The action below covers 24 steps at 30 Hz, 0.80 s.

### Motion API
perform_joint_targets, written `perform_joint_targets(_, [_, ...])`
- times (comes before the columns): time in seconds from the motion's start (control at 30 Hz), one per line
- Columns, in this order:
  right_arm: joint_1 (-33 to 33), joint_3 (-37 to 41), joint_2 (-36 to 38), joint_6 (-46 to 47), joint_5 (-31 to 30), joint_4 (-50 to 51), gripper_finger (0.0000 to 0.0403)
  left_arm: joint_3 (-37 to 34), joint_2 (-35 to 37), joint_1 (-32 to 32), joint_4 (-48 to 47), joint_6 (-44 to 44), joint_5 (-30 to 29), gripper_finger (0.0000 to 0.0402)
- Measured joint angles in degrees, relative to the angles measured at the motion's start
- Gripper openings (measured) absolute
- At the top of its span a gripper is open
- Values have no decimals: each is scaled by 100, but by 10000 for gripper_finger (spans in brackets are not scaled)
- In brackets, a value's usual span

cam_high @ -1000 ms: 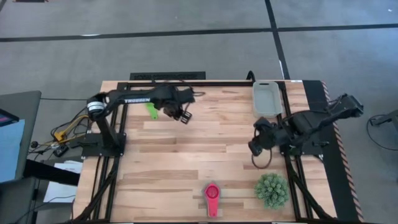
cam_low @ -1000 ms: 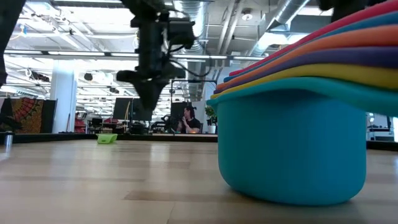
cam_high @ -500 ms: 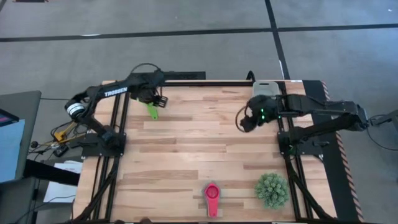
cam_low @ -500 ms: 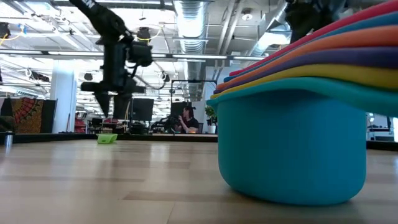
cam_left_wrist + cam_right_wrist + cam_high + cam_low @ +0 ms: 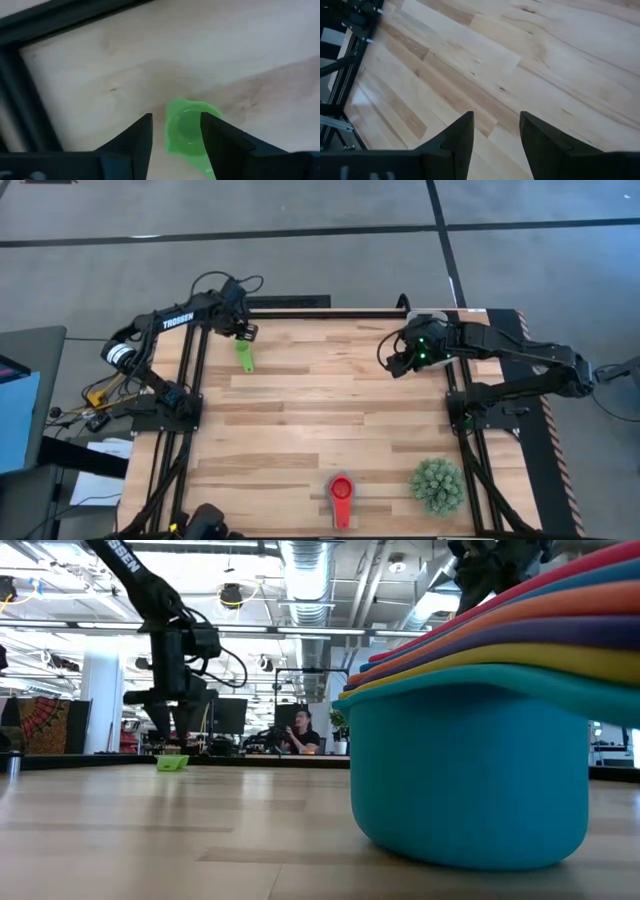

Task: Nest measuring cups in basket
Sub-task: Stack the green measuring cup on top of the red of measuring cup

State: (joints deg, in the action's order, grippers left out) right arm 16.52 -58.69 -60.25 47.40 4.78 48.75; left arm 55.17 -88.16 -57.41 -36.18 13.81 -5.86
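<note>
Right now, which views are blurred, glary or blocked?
Low view: the stacked measuring cups sit so close they fill the right half, while bright ceiling lights glare behind. Left wrist view: soft all over, the green cup fuzzy between the left hand's fingers. High view: even light.

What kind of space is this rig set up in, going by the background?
Likely a large open-plan lab or industrial workspace: exposed ceiling ducts and strip lights overhead, monitors on desks beyond the table, and a person seated there in the low view.
</note>
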Motion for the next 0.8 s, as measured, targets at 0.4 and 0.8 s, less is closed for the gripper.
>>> perform_joint_targets(0.4, [219, 0, 0, 13, -3, -4, 184, -641, -2, -19, 408, -175, 56, 134])
perform_joint_targets(0.8, [316, 0, 0, 108, 63, -15, 157, -976, -4, -19, 929, -309, 53, 78])
